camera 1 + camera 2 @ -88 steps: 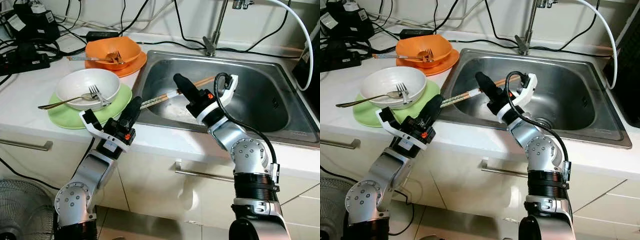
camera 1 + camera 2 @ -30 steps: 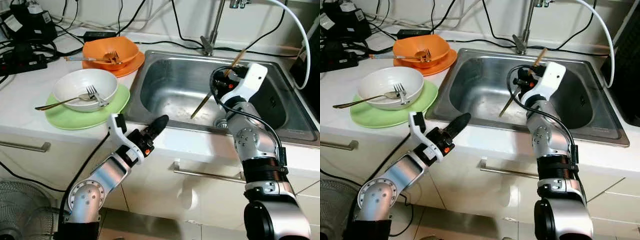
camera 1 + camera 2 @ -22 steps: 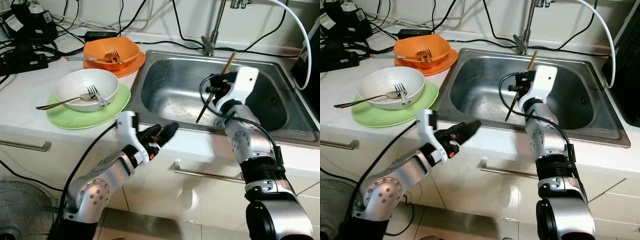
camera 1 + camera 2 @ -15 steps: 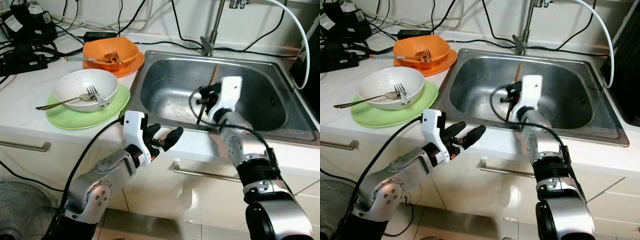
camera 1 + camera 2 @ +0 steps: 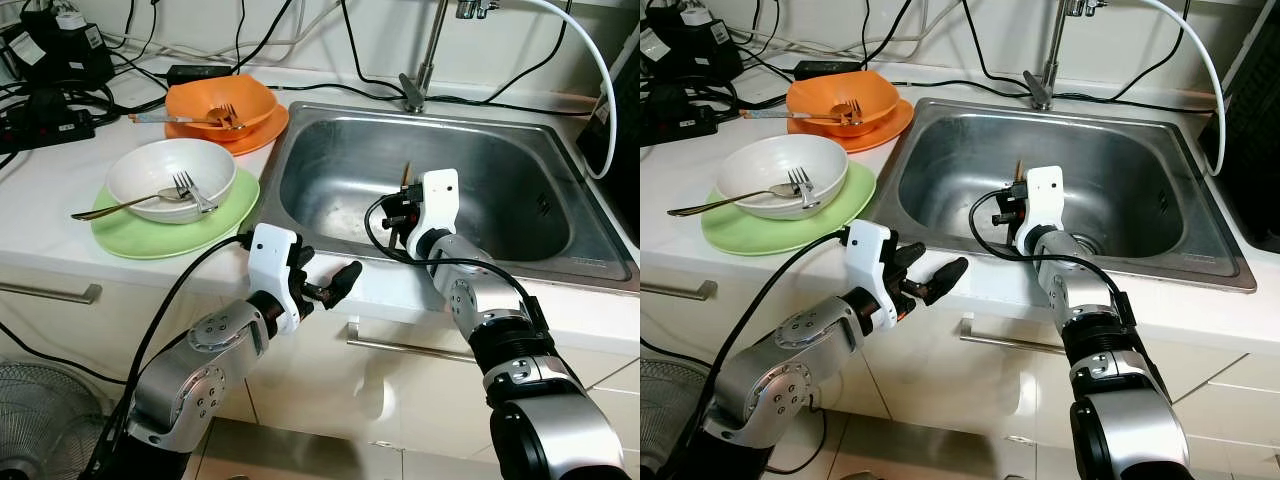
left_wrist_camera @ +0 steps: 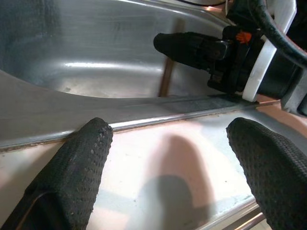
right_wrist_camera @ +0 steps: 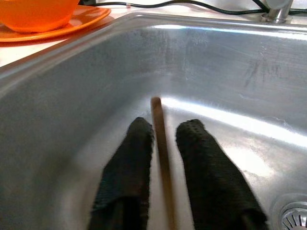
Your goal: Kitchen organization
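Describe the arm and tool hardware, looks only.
Silver jointed arms with round bolted joints and black ribbed wrist sections. Each wrist carries a white bracket, orange accent and looping black cable. The left tool and right tool each have two long black textured fingers.

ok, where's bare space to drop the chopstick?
Sink basin floor is bare, from the right end effector open around the chopstick across to the drain. Counter strip before the green plate is free. The back left counter is crowded: orange bowl, cables.

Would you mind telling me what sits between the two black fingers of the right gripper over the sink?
A thin brown chopstick stands between the right gripper's fingers, above the sink floor; the right wrist view shows it best.
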Available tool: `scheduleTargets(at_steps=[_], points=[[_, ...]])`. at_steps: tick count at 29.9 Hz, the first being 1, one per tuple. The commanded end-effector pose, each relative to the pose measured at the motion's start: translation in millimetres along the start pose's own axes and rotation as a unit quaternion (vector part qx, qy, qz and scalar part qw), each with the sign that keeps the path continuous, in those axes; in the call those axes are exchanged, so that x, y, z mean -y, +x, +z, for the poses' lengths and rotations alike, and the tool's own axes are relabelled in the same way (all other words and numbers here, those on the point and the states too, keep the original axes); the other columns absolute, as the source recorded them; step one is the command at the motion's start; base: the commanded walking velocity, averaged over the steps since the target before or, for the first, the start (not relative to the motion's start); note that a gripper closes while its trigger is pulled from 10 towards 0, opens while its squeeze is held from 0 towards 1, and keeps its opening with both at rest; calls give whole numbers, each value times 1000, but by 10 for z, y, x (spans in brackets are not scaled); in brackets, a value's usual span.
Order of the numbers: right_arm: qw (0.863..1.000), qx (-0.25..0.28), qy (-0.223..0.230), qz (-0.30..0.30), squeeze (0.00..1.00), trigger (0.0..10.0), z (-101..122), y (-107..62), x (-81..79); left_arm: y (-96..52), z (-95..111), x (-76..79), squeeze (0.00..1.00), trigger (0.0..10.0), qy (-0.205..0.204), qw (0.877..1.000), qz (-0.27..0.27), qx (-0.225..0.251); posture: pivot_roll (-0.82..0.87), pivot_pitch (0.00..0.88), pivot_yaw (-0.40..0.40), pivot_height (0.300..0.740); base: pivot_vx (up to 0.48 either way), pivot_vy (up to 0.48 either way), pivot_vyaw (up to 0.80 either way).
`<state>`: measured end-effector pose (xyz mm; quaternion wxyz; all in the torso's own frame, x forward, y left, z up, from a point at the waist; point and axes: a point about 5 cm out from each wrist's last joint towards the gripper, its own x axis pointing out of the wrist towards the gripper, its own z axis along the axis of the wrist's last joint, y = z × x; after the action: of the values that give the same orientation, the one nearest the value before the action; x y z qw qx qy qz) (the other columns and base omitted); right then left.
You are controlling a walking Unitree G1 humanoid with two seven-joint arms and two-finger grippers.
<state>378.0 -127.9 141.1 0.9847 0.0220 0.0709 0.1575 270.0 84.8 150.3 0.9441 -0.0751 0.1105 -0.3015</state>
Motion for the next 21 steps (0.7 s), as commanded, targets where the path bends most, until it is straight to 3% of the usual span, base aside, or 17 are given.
scheduleTargets(at_steps=[1,8,12,14,21], points=[[1000,-21,-4,0,1000,10000,-74,1,5,-18,-112,-23,1000,10000,6,1000,7,-27,-23,26,-12,740,0,0,0],[1000,-11,-2,-8,1000,10000,-56,4,11,-14,-124,-30,1000,10000,21,999,11,-30,-23,27,-9,740,0,0,0],[1000,21,9,-8,1000,10000,28,1,7,-8,-78,-59,1000,10000,52,998,26,-14,-22,27,-8,740,0,0,0],[999,37,31,-3,1000,10000,111,6,-22,1,24,-92,1000,10000,83,995,47,19,-23,28,-8,740,0,0,0],[996,38,72,33,1000,10000,168,-17,-169,-17,222,-164,1000,10000,127,985,81,79,-22,27,-8,740,0,0,0]])
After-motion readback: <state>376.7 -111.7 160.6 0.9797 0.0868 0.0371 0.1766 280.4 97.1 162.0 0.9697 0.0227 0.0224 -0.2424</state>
